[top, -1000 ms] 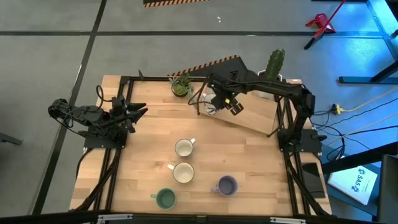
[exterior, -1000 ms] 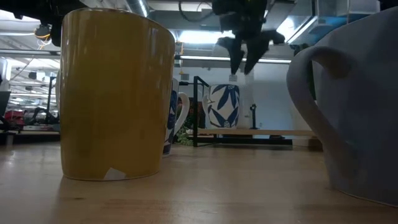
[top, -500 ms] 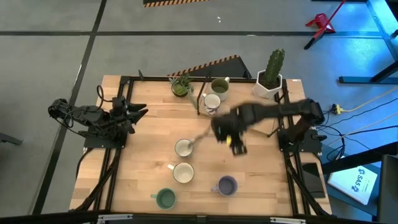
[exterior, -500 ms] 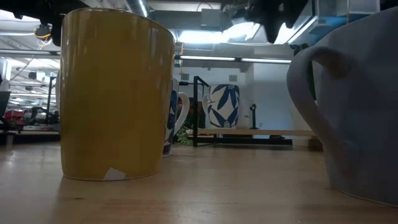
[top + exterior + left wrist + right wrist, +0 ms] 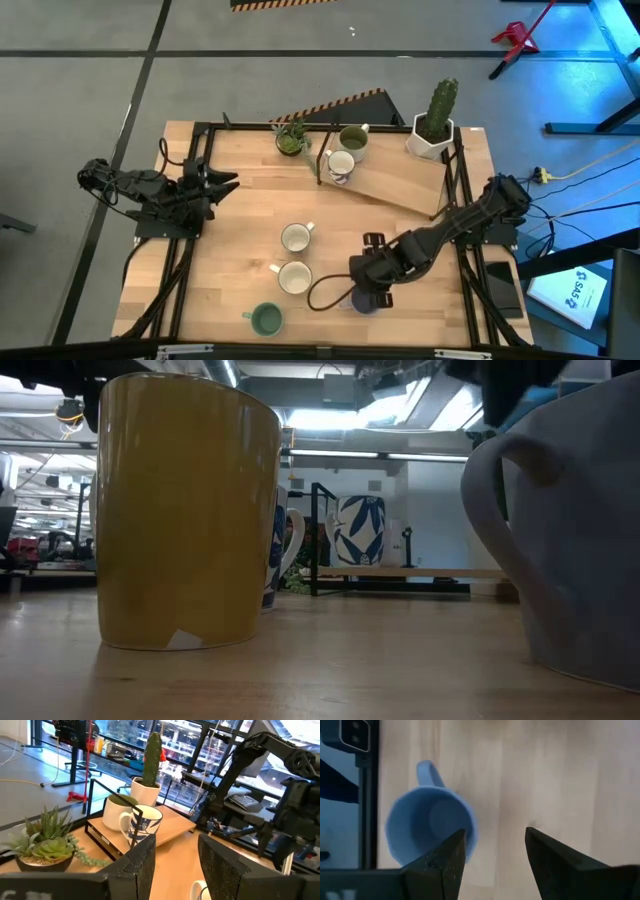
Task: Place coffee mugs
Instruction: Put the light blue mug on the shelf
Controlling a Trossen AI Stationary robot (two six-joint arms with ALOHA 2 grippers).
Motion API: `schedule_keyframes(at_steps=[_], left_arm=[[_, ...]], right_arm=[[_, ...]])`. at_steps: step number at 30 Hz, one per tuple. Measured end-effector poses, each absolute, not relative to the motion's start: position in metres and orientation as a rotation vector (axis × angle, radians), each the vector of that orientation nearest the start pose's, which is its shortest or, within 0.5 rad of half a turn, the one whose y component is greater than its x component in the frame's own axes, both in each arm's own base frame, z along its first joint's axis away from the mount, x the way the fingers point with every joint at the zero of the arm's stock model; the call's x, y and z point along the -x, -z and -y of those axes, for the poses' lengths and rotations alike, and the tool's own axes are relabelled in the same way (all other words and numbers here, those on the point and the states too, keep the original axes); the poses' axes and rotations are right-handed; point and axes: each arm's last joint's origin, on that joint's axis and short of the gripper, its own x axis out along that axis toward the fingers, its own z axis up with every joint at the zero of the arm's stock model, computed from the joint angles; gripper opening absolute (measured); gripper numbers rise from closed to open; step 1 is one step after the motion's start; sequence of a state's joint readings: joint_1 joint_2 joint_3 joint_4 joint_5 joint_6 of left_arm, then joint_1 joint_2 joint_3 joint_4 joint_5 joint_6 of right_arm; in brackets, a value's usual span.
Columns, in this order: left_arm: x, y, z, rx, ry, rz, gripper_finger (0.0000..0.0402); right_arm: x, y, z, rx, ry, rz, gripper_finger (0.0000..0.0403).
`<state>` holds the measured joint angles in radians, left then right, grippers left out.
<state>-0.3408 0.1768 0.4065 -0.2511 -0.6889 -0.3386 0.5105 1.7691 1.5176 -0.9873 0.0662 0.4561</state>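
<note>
While the left gripper (image 5: 225,183) waits w/ fingers apart at the table's left edge, we see the right gripper (image 5: 368,290), fingers spread and empty, directly above the lavender-blue mug (image 5: 431,833) near the front edge.

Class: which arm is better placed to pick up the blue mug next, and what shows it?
Right. Its open end effector hangs directly over the blue mug; the left end effector waits at the table's left edge.
</note>
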Motion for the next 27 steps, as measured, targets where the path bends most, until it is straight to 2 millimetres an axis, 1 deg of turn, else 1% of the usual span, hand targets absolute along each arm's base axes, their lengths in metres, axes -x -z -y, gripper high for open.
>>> schedule_keyframes(at_steps=[9,13,20,22,23,25,27], left_arm=[[-0.077,-0.262,0.008,0.324,-0.348,0.038,0.0142],[-0.077,-0.262,0.008,0.323,-0.348,0.038,0.0142],[-0.077,-0.262,0.008,0.323,-0.348,0.038,0.0142],[-0.077,-0.262,0.008,0.323,-0.348,0.037,0.0142],[-0.077,-0.262,0.008,0.323,-0.348,0.037,0.0142],[-0.077,-0.262,0.008,0.323,-0.348,0.037,0.0142],[-0.077,-0.262,0.008,0.322,-0.349,0.037,0.0142]], right_arm=[[-0.305,-0.241,-0.184,-0.089,-0.147,-1.244,0.0191],[-0.301,-0.227,-0.182,-0.102,-0.126,-1.272,0.0191],[-0.296,-0.210,-0.178,-0.100,-0.123,-1.313,0.0188],[-0.293,-0.207,-0.178,-0.109,-0.125,-1.337,0.0174],[-0.292,-0.205,-0.177,-0.113,-0.122,-1.349,0.0160],[-0.292,-0.201,-0.177,-0.117,-0.110,-1.365,0.0123],[-0.291,-0.198,-0.176,-0.122,-0.112,-1.380,0.0077]])
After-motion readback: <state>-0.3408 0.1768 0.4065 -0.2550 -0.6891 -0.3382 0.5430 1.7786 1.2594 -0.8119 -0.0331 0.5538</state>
